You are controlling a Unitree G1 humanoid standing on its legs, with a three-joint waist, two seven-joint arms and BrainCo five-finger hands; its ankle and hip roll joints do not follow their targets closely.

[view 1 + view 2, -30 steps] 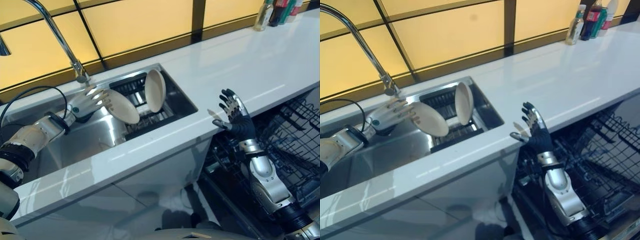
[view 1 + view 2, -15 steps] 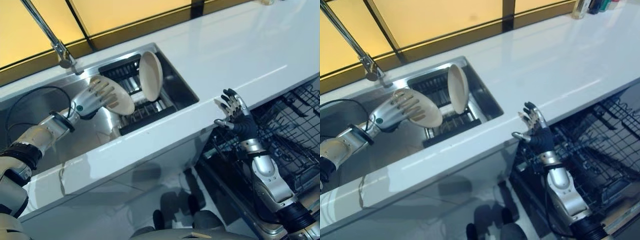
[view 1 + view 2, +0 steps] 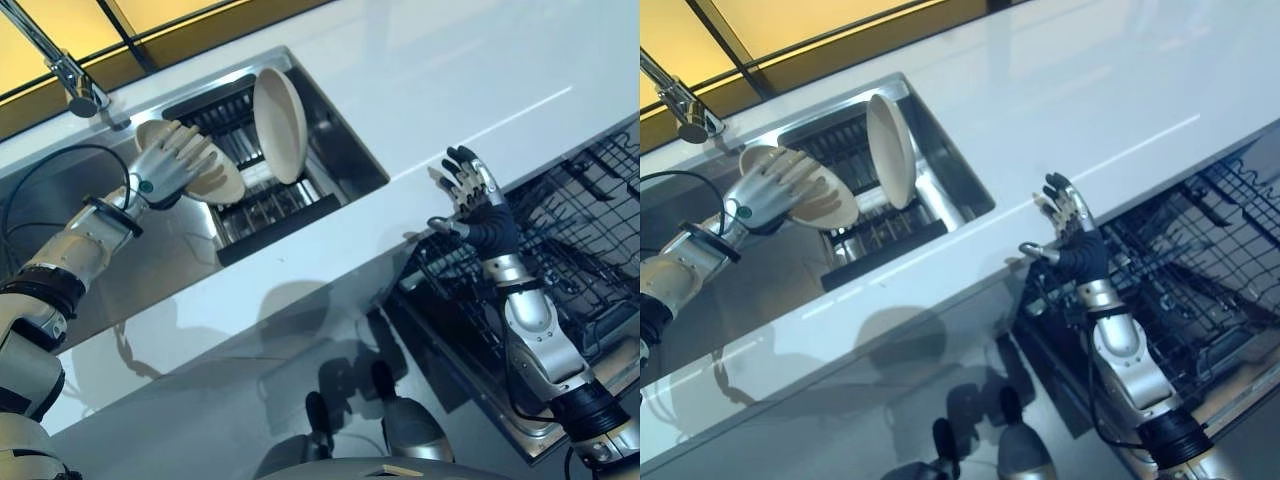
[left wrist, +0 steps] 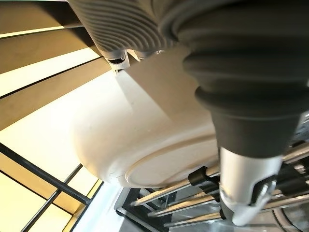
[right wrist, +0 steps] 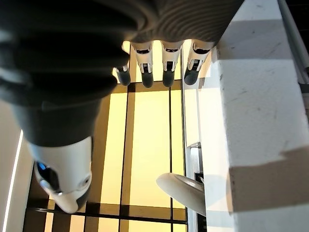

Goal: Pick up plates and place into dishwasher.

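A cream plate (image 3: pixel 218 182) hangs tilted over the sink (image 3: pixel 165 262), and my left hand (image 3: pixel 168 165) is open on it with fingers spread over its upper face. Up close the plate's underside (image 4: pixel 145 145) lies against the palm. A second cream plate (image 3: pixel 280 122) stands on edge in the black dish rack (image 3: pixel 268 208) inside the sink, just right of the tilted one. My right hand (image 3: pixel 472 205) is open with fingers straight, raised at the counter's front edge above the dishwasher rack (image 3: pixel 585 235). Its fingers (image 5: pixel 164 67) hold nothing.
The white counter (image 3: pixel 440 85) runs right of the sink. A chrome faucet (image 3: pixel 62 68) stands at the sink's far left. The dishwasher's black wire rack is pulled out below the counter on the right.
The whole picture has shifted, so the camera moved. My left hand has moved further over the tilted plate. The right hand stays raised and open.
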